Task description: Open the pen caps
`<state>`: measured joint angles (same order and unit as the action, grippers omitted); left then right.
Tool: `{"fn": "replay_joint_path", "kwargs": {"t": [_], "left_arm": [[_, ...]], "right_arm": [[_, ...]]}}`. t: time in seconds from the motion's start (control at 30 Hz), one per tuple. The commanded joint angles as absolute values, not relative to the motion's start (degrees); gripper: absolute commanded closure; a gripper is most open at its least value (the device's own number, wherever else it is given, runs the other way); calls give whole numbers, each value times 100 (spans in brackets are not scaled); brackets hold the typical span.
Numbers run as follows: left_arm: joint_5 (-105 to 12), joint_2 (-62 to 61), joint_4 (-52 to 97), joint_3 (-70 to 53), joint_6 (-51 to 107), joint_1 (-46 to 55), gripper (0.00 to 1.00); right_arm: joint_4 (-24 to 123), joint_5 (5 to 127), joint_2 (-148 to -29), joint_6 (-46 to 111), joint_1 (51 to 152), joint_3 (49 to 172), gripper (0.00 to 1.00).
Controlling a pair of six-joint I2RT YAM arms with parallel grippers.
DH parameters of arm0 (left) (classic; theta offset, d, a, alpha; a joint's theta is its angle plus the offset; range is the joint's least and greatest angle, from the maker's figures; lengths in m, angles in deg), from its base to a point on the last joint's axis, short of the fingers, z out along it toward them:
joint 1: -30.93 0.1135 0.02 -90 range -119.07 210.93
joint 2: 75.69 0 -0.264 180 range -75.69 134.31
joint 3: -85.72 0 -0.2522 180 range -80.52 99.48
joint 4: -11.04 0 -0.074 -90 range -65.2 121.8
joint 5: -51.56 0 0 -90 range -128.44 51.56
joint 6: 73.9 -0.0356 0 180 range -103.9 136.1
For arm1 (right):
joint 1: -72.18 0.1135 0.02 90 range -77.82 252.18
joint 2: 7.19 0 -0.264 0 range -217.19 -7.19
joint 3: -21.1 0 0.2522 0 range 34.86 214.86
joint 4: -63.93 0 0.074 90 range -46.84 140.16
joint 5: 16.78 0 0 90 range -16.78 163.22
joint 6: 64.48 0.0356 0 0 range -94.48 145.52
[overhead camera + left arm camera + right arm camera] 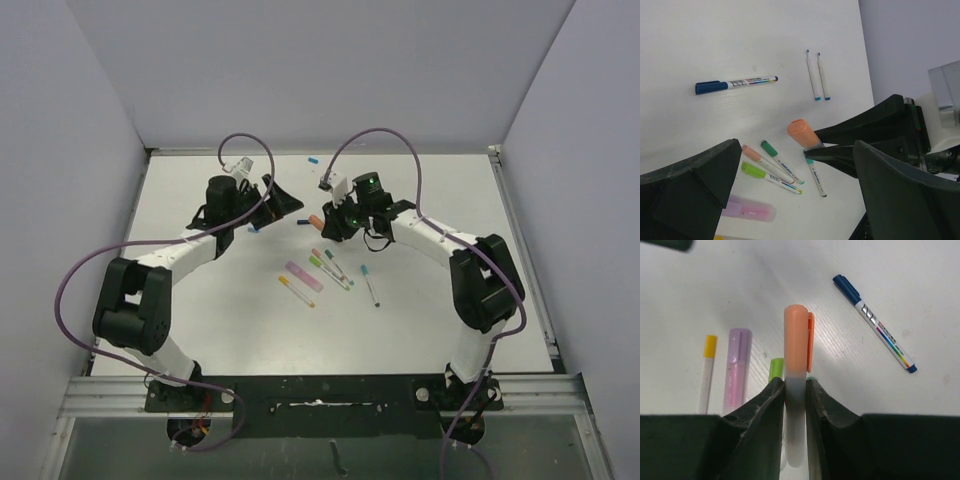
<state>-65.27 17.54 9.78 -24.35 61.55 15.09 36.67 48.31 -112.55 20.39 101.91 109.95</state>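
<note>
The right end effector was seen clamped on the pale barrel of the salmon-orange highlighter, its two fingers pressed flat against either side. The orange cap was left seated on the barrel and projected past the fingertips toward 12 o'clock in the right wrist view. The left end effector was held wide apart with nothing between its fingers and nothing touched, facing the capped end of the highlighter. On the counter, a blue-capped pen was laid at 2 o'clock from the orange cap, well apart from it. A lilac highlighter and a yellow-capped pen were laid side by side at 9 o'clock, both with their caps on.
</note>
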Motion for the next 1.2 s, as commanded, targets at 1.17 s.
{"fn": "replay_joint_path", "kwargs": {"t": [1.17], "left_arm": [[-5953, 2146, 493, -2154, 6968, 702, 34]], "right_arm": [[5781, 5185, -10451, 3493, 10720, 10240, 100]]}}
